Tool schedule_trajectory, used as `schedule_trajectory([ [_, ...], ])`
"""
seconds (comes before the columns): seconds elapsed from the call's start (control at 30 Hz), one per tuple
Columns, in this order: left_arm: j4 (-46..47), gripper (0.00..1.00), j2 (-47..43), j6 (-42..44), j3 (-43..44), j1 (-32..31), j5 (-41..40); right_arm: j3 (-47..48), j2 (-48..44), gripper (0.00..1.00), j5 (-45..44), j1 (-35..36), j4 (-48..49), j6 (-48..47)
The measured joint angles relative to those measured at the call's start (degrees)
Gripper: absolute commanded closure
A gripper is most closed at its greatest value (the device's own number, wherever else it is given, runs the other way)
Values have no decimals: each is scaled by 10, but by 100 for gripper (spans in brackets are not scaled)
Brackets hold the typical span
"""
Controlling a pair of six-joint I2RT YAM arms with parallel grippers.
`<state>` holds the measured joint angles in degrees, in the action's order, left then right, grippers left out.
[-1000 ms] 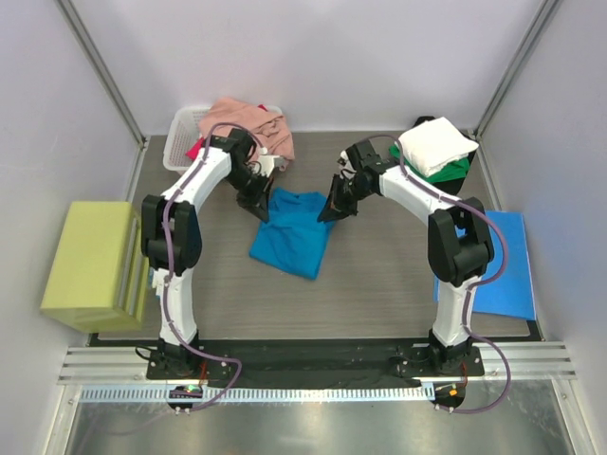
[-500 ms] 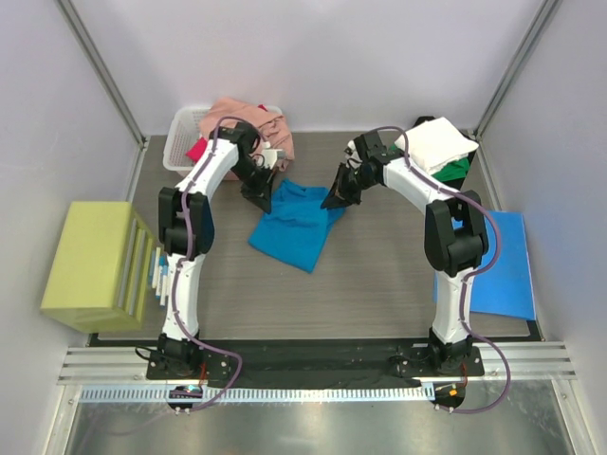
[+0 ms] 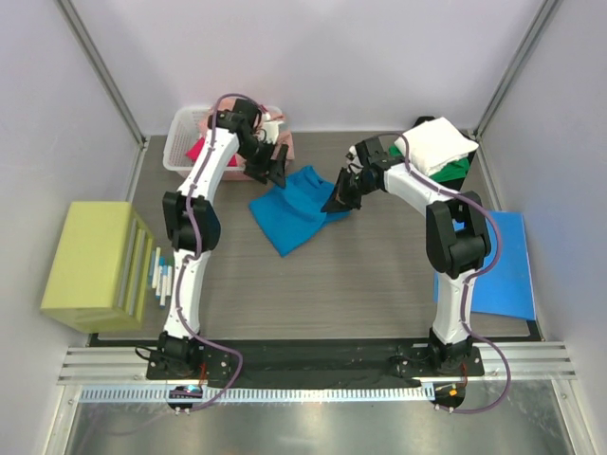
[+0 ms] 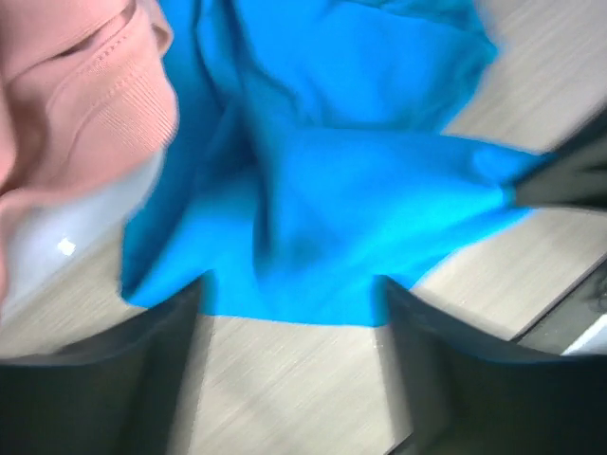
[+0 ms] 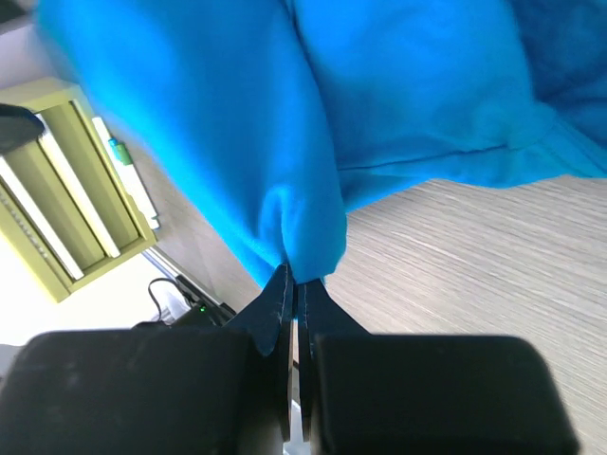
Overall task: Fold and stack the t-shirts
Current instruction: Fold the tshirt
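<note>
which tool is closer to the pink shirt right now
Left. The left tool is open right beside the pink shirt; the right tool is on the other side of the teal-blue shirt, shut on its edge.

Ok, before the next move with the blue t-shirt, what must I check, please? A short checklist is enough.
1. Grip of the right hand on the blue t-shirt: ok, shut on a fold of cloth.
2. The left hand free of cloth: ok, fingers apart, gripping nothing.
3. The blue t-shirt flat on the table: not ok, bunched and creased.
4. The blue t-shirt clear of the pink t-shirt: cannot tell, they meet at an edge.
5. The white t-shirt folded on the green t-shirt: ok.
</note>
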<state>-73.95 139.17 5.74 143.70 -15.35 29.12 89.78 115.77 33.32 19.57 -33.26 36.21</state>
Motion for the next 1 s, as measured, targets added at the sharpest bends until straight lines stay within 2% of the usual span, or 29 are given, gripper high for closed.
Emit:
schedule_trajectory([
  [0.13,-14,0,52,-17,-7,-6,-16,-21,4,99,-4,-10,16,2],
  [0.2,-17,0,49,-17,-21,-11,-21,-33,7,98,-9,-18,25,3],
  [0.23,-11,0,42,-17,-36,-14,-20,-39,8,93,-13,-23,27,3],
  [0.27,0,0,29,-15,-63,-16,-17,-45,10,76,-19,-28,28,3],
  [0.33,13,0,6,-11,-105,-17,-10,-48,14,61,-29,-34,25,3],
  [0.37,19,0,-8,-10,-132,-17,-6,-48,16,48,-36,-37,22,2],
  [0.43,21,0,-30,-7,-171,-15,6,-46,17,35,-60,-40,7,-9],
  [0.47,20,0,-39,-5,-186,-14,12,-43,17,23,-73,-42,-4,-14],
  [0.5,19,0,-50,-1,-201,-13,21,-38,17,19,-87,-44,-17,-21],
  [0.57,23,0,-68,7,-221,-13,31,-25,17,16,-109,-50,-37,-28],
  [0.73,34,0,-141,25,-309,-14,49,24,6,20,-138,-59,-64,-28],
  [0.83,39,0,-172,35,-346,-14,54,32,-24,22,-82,-62,-33,3],
  [1.0,43,0,-191,40,-375,-12,55,58,-27,22,59,-37,88,88],
])
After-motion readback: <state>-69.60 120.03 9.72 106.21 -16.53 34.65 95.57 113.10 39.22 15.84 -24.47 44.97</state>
